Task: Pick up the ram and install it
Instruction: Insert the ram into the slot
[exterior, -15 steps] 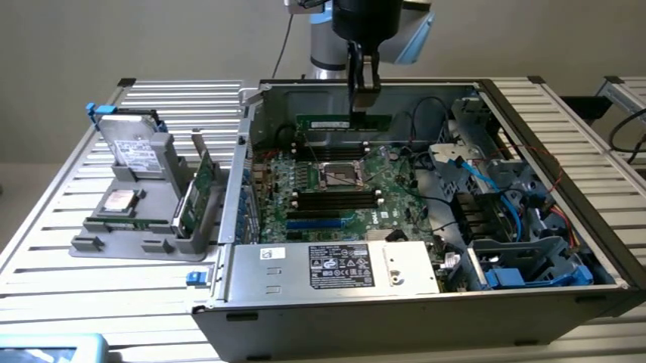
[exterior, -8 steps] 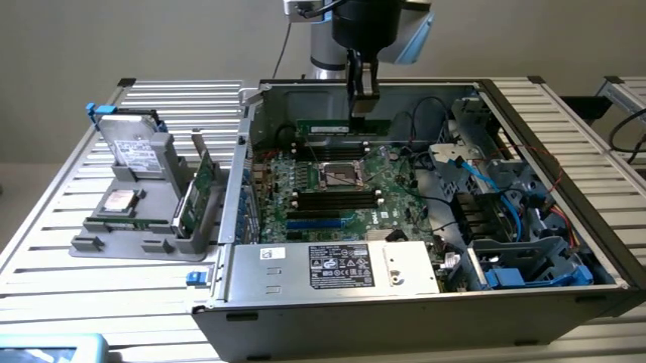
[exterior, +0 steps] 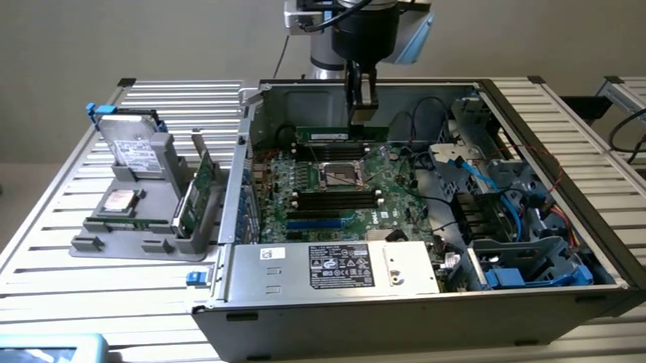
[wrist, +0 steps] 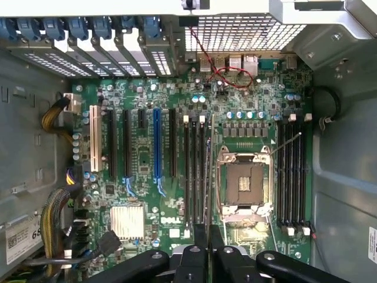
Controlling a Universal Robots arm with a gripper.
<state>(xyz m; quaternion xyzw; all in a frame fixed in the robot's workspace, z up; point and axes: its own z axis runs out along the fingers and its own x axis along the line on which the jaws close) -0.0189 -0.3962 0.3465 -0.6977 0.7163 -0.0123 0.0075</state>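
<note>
Hand (exterior: pixel 361 119) holds ram (exterior: pixel 333 135) inside open computer case (exterior: pixel 404 325)

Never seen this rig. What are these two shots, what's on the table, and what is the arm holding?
One robot arm with a two-finger gripper reaches down into an open computer case lying on a slatted metal table. The exterior view is taken from a camera off the arm. The wrist view comes from a camera on the arm, looking down at the motherboard. The gripper is shut on the ram, a thin green stick held above the board near the CPU socket. On the exterior view's left, a grey holder carries a hard drive and a green card.
</note>
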